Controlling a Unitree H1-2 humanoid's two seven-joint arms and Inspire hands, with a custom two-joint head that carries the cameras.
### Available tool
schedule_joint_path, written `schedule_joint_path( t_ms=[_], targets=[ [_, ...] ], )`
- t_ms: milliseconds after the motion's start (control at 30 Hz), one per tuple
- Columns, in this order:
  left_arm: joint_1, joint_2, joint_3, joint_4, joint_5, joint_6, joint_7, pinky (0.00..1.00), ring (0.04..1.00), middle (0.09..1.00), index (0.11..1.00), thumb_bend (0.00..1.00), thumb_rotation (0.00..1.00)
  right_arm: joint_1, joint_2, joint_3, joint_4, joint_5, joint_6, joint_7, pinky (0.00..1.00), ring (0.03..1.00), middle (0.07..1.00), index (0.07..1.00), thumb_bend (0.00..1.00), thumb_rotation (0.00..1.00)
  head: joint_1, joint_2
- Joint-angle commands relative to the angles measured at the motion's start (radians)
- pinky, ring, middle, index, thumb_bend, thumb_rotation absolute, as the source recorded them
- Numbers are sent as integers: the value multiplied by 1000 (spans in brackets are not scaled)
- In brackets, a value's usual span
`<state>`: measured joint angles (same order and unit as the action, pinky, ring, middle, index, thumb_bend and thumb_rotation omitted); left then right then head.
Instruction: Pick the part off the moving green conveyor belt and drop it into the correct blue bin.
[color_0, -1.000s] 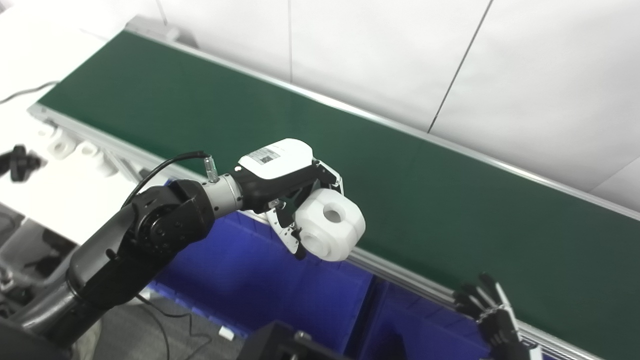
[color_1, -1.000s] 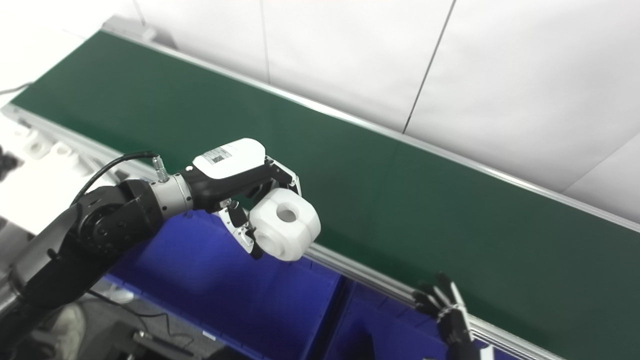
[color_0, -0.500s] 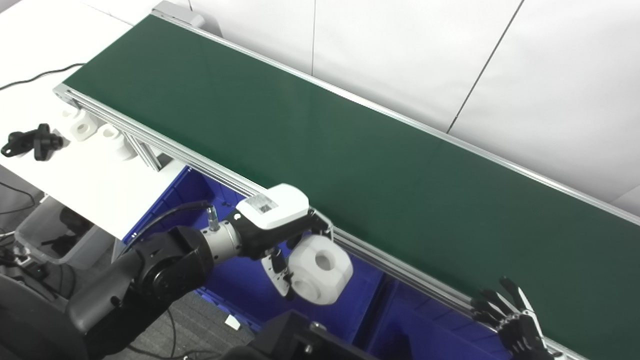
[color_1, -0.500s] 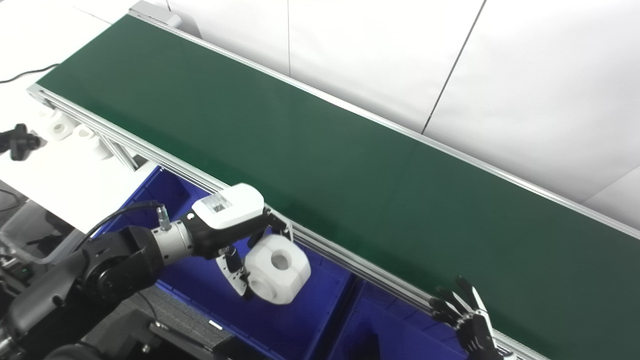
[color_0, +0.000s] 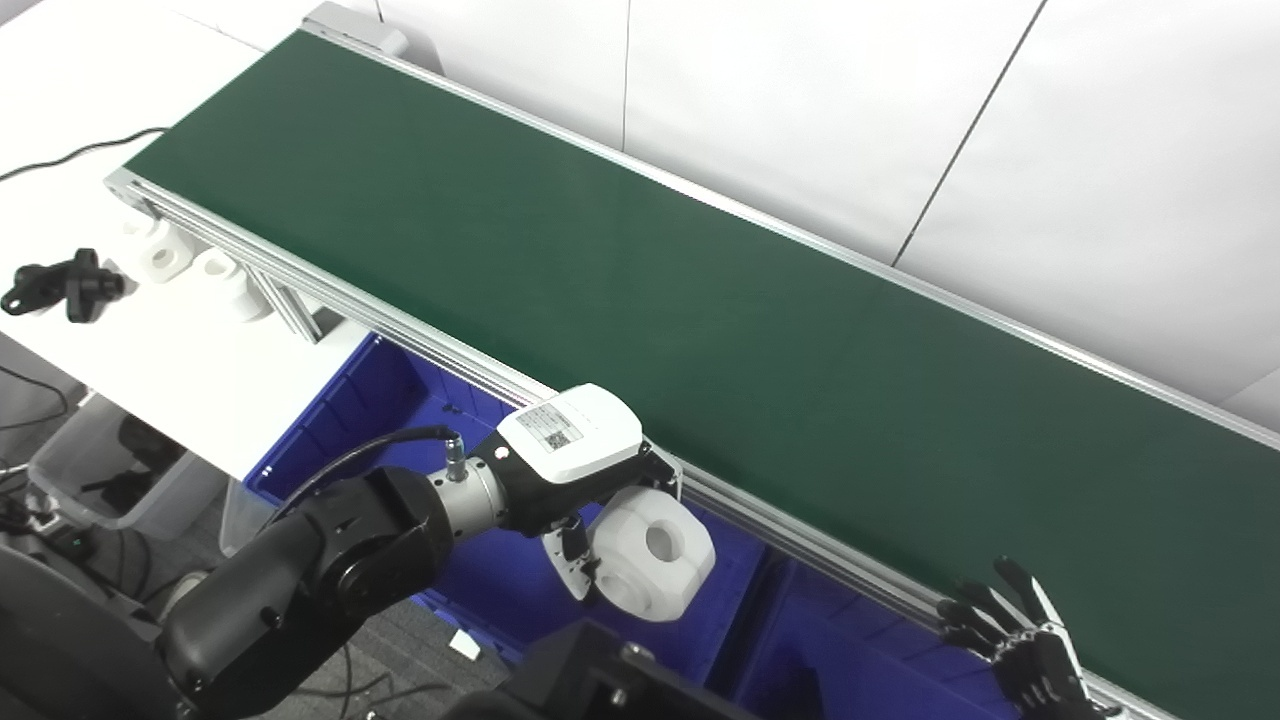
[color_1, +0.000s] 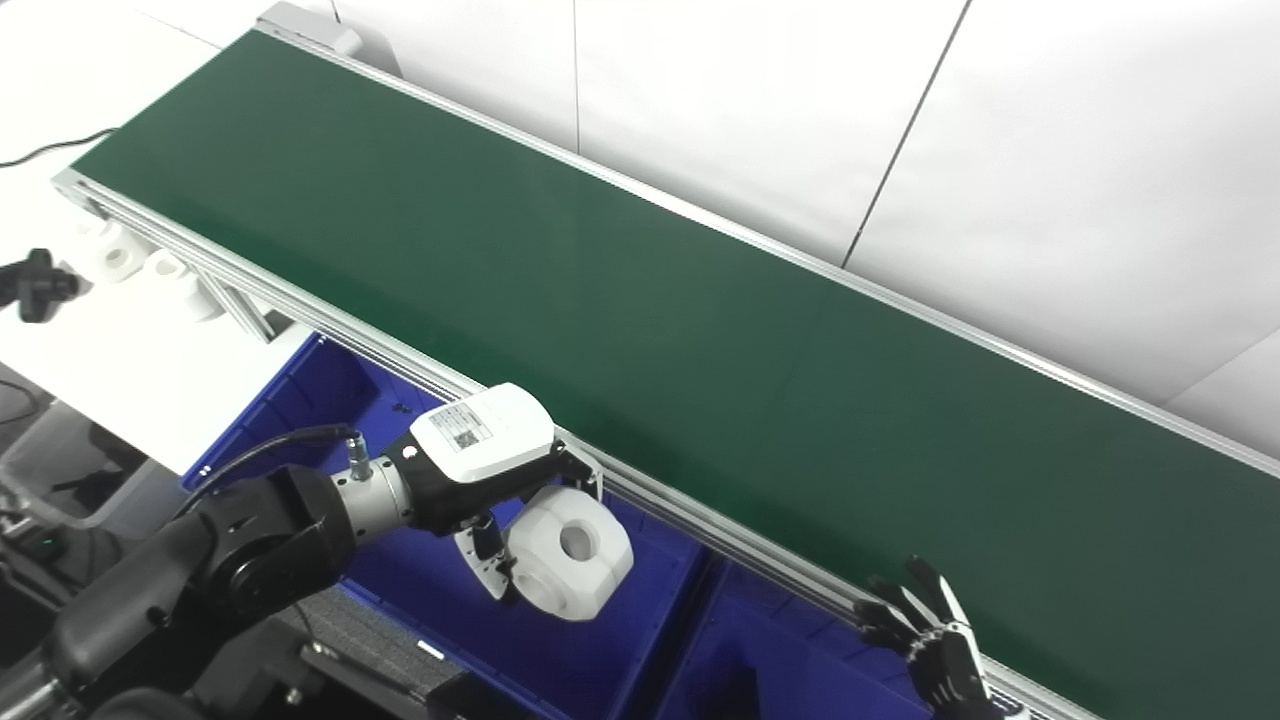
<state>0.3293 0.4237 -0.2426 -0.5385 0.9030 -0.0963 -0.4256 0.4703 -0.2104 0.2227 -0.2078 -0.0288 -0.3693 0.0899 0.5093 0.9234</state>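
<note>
Left hand (color_0: 585, 500) nearest, fingers wrapped round the white part (color_0: 650, 555), a chunky block with a round bore. Part hangs off the belt, above the left blue bin (color_0: 400, 400), just short of the divider with the right blue bin (color_0: 830, 660).

Right hand (color_0: 1020, 650) low at the frame edge by the belt rail, fingers spread, holding nothing.

Risks, as judged: release this close to the divider could bounce the part into the neighbouring bin or off the rim; grip looks partial, so a slip mid-swing is possible.

Green conveyor belt (color_0: 700, 300) bare, aluminium rails. Beyond, white counter (color_0: 150, 340) with small white parts (color_0: 160, 255) and a black fitting (color_0: 60, 285). White panelled wall behind.
</note>
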Motion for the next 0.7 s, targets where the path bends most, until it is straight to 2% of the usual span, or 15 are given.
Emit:
schedule_joint_path(
  t_ms=[0,33,67,100,133,200,367,500,667],
  targets=[
    [-11,6,9,-38,9,15,-25,376,452,472,509,522,0,6,8,-8,-36,-3,5,9,658,714,780,887,843,860,-2,-1],
    [-11,8,9,-43,11,18,-36,455,547,595,604,764,211,6,9,-9,-35,-2,4,11,659,715,782,889,840,856,-2,-1],
    [-13,16,6,-53,39,16,-58,463,557,607,613,788,232,6,10,-10,-36,-1,6,13,659,716,782,889,840,856,-3,0],
    [-16,20,4,-65,63,19,-83,559,643,688,688,898,414,7,10,-11,-37,-2,8,14,658,716,783,890,841,855,-3,0],
    [-18,21,4,-73,80,21,-101,610,688,727,724,949,489,7,11,-12,-38,-3,10,16,658,716,784,890,841,856,-4,-1],
    [-18,21,8,-80,91,11,-107,664,737,769,761,991,571,7,13,-13,-38,-2,11,19,658,717,783,889,844,859,-6,0],
    [-11,19,16,-81,99,-1,-95,699,771,793,788,1000,618,9,16,-16,-40,-2,13,23,654,716,783,888,838,854,-8,0],
    [-10,22,23,-83,92,-12,-90,687,766,790,784,1000,639,10,17,-18,-41,-7,12,25,651,714,783,889,837,856,-9,1],
    [-11,24,32,-105,87,-11,-113,687,763,785,785,1000,659,12,19,-19,-45,-4,14,27,650,712,778,888,837,851,-13,3]
  ],
)
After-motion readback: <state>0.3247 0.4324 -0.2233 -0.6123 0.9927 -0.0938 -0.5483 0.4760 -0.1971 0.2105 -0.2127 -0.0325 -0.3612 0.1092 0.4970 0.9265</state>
